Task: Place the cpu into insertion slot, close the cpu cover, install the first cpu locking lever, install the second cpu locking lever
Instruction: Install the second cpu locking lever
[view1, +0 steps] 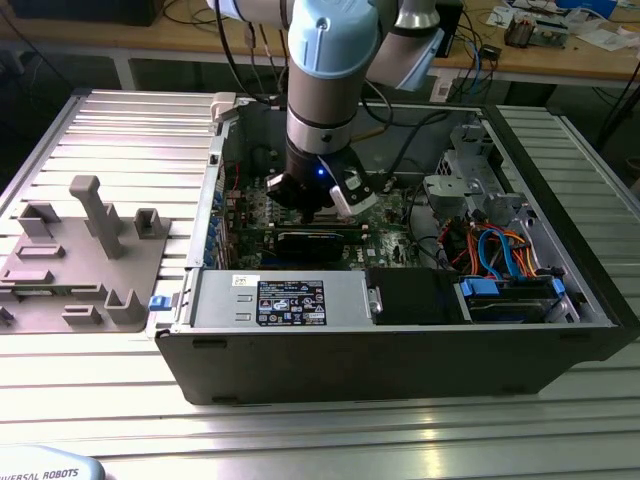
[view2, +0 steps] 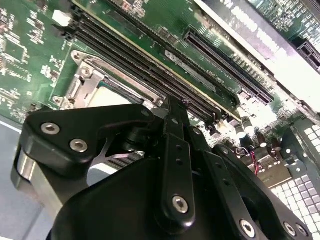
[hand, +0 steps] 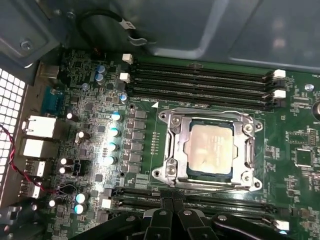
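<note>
Silver-grey chip seated, frame plate down, arm low over the board.

Exterior view: the blue-jointed robot arm (view1: 330, 60) reaches into the open dark computer case (view1: 400, 360), its black gripper (view1: 310, 205) just above the green circuit board (view1: 385, 240); cables and a drive cage crowd the exterior view's right, a grey fixture tray (view1: 85, 260) lies well apart on the left. First wrist view: the cpu (hand: 211, 150) sits in the insertion slot (hand: 189, 172), the cpu cover (hand: 175, 145) lies flat around it, long black memory slots (hand: 200, 82) run beside. Second wrist view: fingers (view2: 176, 125) appear pressed together, holding nothing, near the cover's edge, likely for a lever.
</note>
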